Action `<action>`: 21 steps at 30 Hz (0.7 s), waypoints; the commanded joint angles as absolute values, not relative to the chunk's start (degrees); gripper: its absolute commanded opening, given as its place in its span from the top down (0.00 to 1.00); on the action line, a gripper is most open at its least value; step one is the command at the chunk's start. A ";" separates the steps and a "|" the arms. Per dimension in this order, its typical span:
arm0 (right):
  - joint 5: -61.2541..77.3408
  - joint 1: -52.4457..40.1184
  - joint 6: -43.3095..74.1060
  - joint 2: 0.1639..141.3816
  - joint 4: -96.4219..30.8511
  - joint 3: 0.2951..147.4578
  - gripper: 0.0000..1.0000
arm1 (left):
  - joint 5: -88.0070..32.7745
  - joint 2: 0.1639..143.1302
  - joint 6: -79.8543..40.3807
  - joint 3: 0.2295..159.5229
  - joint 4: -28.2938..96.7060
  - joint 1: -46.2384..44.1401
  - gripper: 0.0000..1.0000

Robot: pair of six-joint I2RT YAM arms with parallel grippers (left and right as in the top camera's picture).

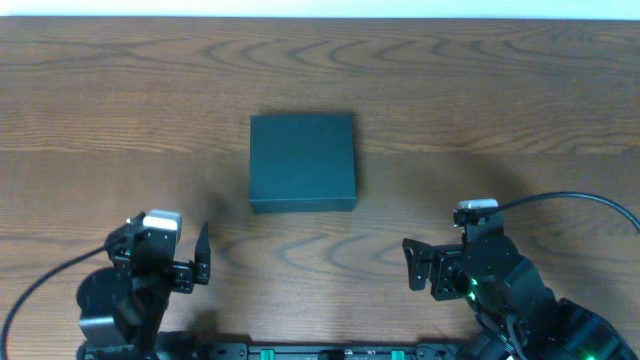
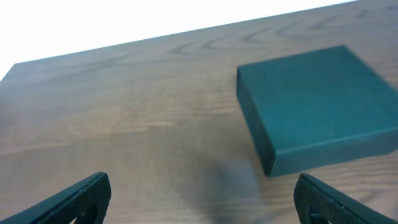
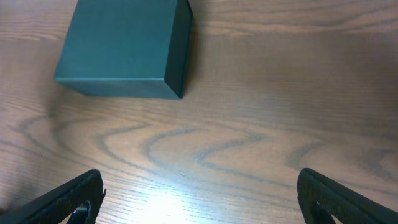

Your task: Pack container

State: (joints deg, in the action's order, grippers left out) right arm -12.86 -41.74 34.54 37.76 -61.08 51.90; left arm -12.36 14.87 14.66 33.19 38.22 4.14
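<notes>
The container (image 1: 302, 161) is a dark-teal rectangular box with its lid shut, lying flat in the middle of the wooden table. It also shows in the left wrist view (image 2: 320, 106) at the right and in the right wrist view (image 3: 124, 46) at the upper left. My left gripper (image 1: 170, 262) sits near the front left, open and empty; its fingers show wide apart in the left wrist view (image 2: 200, 198). My right gripper (image 1: 432, 265) sits near the front right, open and empty, fingers wide apart in its own view (image 3: 199, 198). Both are short of the box.
The wooden table (image 1: 500, 120) has its far edge along the top of the overhead view. A black cable (image 1: 570, 200) loops from the right arm. No snack packets are in view.
</notes>
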 commanded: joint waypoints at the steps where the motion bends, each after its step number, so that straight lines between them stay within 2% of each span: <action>1: -13.26 -41.93 35.53 37.78 -61.17 51.81 0.01 | -9.78 9.28 9.74 26.83 36.32 4.89 0.05; 8: -13.26 -41.93 35.53 37.78 -61.17 51.81 0.01 | -7.05 0.12 5.08 13.91 30.00 4.89 0.05; 21: -13.26 -41.93 35.53 37.78 -61.17 51.81 0.01 | -6.81 0.21 3.46 6.50 21.89 4.86 0.05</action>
State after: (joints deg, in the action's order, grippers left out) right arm -12.84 -41.74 34.54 37.78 -61.06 51.88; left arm -7.25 0.69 4.29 7.84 22.15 4.51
